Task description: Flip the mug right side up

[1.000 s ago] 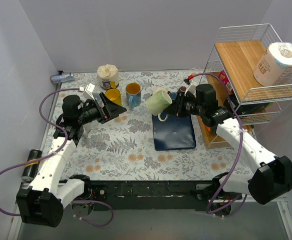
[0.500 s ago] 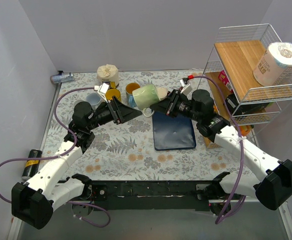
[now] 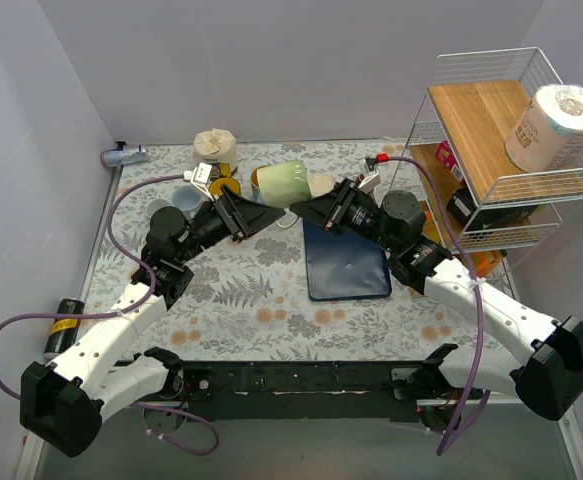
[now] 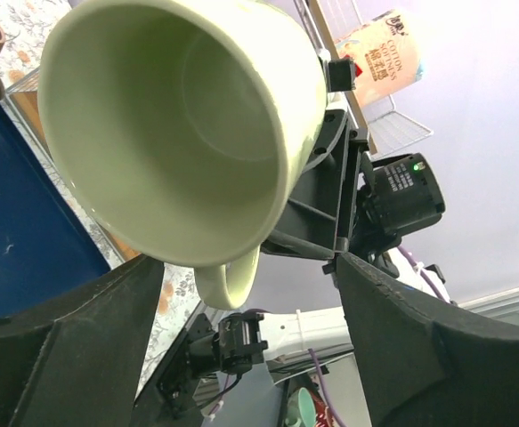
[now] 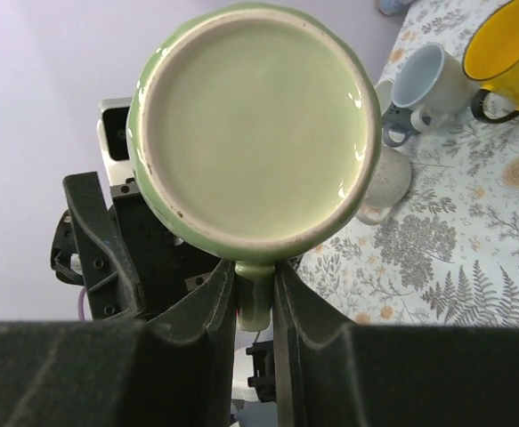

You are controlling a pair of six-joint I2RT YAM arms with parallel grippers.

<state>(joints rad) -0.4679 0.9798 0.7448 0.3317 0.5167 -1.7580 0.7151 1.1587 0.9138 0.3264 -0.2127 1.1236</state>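
The pale green mug [image 3: 283,183] hangs in the air over the back middle of the table, lying on its side. My right gripper [image 3: 309,208] is shut on its handle. In the right wrist view the mug's base [image 5: 255,124] faces the camera and the handle sits pinched between the fingers of the gripper [image 5: 255,298]. My left gripper [image 3: 262,215] is open just left of the mug, pointing at it. In the left wrist view the mug's mouth [image 4: 179,133] faces the camera, above and between the wide-open fingers of the gripper [image 4: 250,356], not touching them.
A dark blue mat [image 3: 346,262] lies below the mug. A yellow mug [image 3: 226,187], a light blue mug [image 3: 184,198] and a speckled mug [image 3: 322,185] stand behind. A jar [image 3: 214,145] and a bottle [image 3: 123,155] sit at the back left. A wire rack [image 3: 491,130] stands at right.
My right gripper carried the mug up and to the left, off the mat. My left gripper swung right and now points at the mug's mouth.
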